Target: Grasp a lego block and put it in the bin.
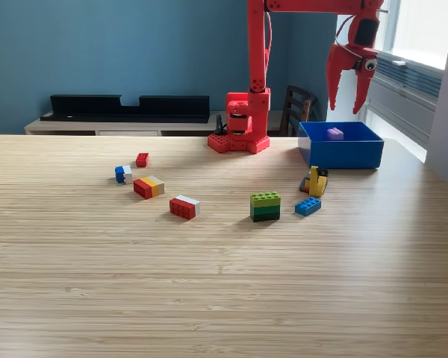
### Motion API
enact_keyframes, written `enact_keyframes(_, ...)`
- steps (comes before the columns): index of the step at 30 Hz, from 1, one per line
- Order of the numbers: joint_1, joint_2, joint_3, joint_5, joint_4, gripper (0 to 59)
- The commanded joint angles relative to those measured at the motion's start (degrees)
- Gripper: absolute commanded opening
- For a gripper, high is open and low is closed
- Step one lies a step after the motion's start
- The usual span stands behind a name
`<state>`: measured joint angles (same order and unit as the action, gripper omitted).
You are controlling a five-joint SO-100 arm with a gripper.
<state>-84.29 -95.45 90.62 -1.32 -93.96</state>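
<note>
From the exterior view I see my red arm (257, 45) rising from its base (240, 123) at the far edge of the wooden table (209, 291), then reaching horizontally toward the view's right. The gripper (346, 95) hangs above the blue bin (342, 153), pointing downward. Its jaws stand apart, with nothing between them.

The bin sits on the table at the view's right, just beside the arm base. Inside it, a small purple lego block (334, 133) is dropping towards the floor, just released.

The remaining blocks lie on the table in front of the bin and base:

- A yellow block (318, 181), standing upright, just in front of the bin's front wall. A small orange piece appears to be touching it on its left side; I cannot tell its shape.
- A blue block (308, 206), near the yellow one and closer to the camera.
- A green stack (265, 206), light green on top and darker green below, near the table's centre.
- A red and white block (184, 206), left of the green stack.
- A red, yellow and grey block (148, 186), further left.
- A blue and white block (123, 174), just beyond it to the left.
- A small red block (142, 159), farthest back on the left side.

Behind the table, a low shelf (127, 123) against the blue wall (112, 45) carries a long black object (127, 106).
</note>
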Motion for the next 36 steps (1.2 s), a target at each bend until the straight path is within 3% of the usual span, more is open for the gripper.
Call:
enact_keyframes(1,-0.35,-4.22,-1.67,0.09,-0.35,26.7)
enact_keyframes(6,4.31,-4.22,-2.37,0.97,-0.35,14.7)
enact_keyframes(13,23.64,-4.22,-6.33,4.75,-0.18,1.3)
enact_keyframes(25,59.06,-3.52,-17.4,0.18,-0.09,0.1)
enact_keyframes(36,70.49,-3.52,-20.3,2.46,1.93,0.1)
